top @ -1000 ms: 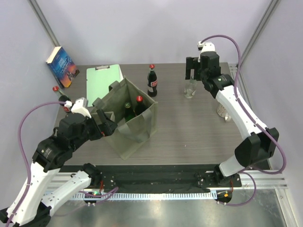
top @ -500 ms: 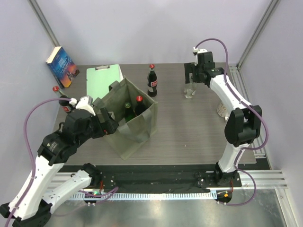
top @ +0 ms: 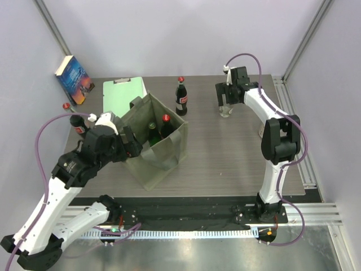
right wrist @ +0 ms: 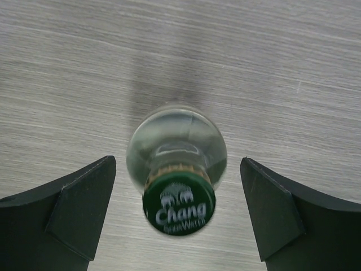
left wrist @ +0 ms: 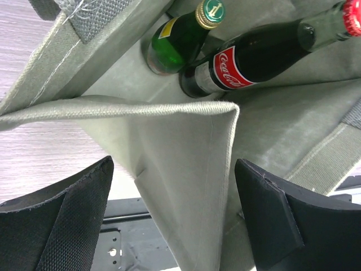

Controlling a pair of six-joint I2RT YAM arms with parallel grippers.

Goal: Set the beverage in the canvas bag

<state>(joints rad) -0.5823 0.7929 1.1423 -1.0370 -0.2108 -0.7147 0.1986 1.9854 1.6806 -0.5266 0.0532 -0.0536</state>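
Note:
The olive-grey canvas bag [top: 159, 151] stands left of the table's middle, with a green bottle [top: 151, 130] and a red-capped cola bottle [top: 166, 125] inside. My left gripper [top: 130, 148] is open at the bag's left rim. In the left wrist view a fabric wall of the bag [left wrist: 186, 147] hangs between the spread fingers [left wrist: 67, 209], with the green bottle [left wrist: 181, 38] and cola bottle [left wrist: 254, 56] beyond. My right gripper [top: 225, 95] is open directly above a clear bottle [top: 227, 107]. Its green cap [right wrist: 179, 203] sits between the right gripper's [right wrist: 177, 169] spread fingers, untouched.
Another cola bottle [top: 181, 97] stands behind the bag. A third [top: 75, 121] stands at the left edge. A mint-green clipboard [top: 121, 95] lies at the back left, and a book [top: 74, 79] leans against the left wall.
My right gripper has swung left and down until it hangs over the clear bottle. My left gripper has barely moved, still at the bag's rim.

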